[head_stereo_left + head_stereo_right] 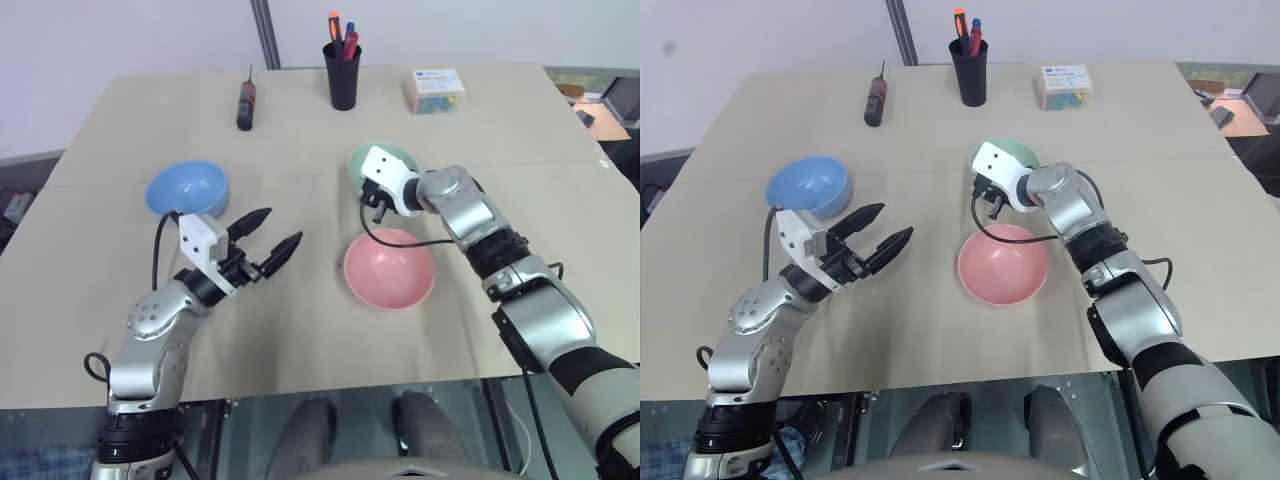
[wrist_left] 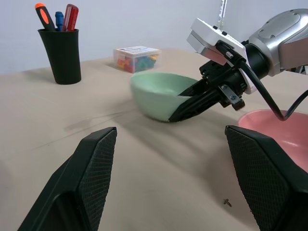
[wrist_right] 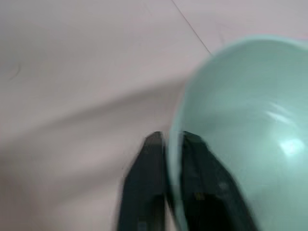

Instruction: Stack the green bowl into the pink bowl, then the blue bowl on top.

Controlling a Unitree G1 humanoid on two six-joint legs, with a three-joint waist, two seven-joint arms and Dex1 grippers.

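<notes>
The blue bowl (image 1: 187,189) sits at the table's (image 1: 120,140) left, just behind the left gripper (image 1: 268,238) — its black fingers spread wide, holding nothing. Toward the middle, the pink bowl (image 1: 389,268) rests upright near the front edge. Just behind it the right gripper (image 3: 168,159) has clamped the green bowl's (image 2: 159,94) near rim, one finger inside, one outside — the bowl looks slightly tilted.

We see a plain mint-green bowl (image 1: 388,160), a salmon-pink bowl (image 1: 390,270), a sky-blue bowl (image 1: 187,188) and a beige table (image 1: 300,330).
</notes>
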